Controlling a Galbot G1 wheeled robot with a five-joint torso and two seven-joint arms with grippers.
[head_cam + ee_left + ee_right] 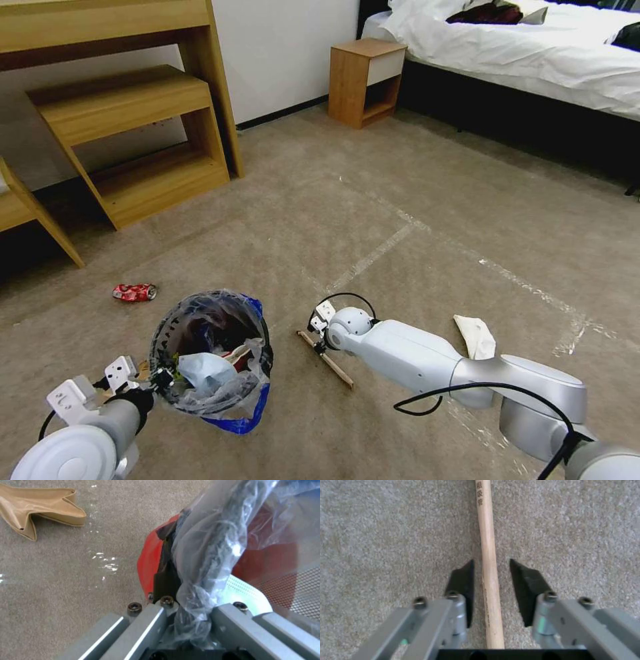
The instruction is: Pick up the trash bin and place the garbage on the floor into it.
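The trash bin (200, 320), round and red with a clear bag and blue handle strips, is tilted over the floor (433, 200). My left gripper (160, 380) is shut on its near rim; a black finger (165, 580) presses the red wall (150, 562) through bunched plastic. Inside lies a pale blue mask (207, 370). My right gripper (320, 340) is low over a wooden stick (330, 363), open, with its fingers (466, 580) on either side of the stick (488, 567) and apart from it. More garbage lies around: a crushed red can (135, 292) and a white crumpled piece (477, 337).
A folded piece of cardboard (40, 517) lies on the carpet beside the bin. Wooden desk and shelves (133, 133) stand at the far left, a nightstand (365, 80) and a bed (533, 60) at the back right. Tape lines (400, 233) cross the open carpet.
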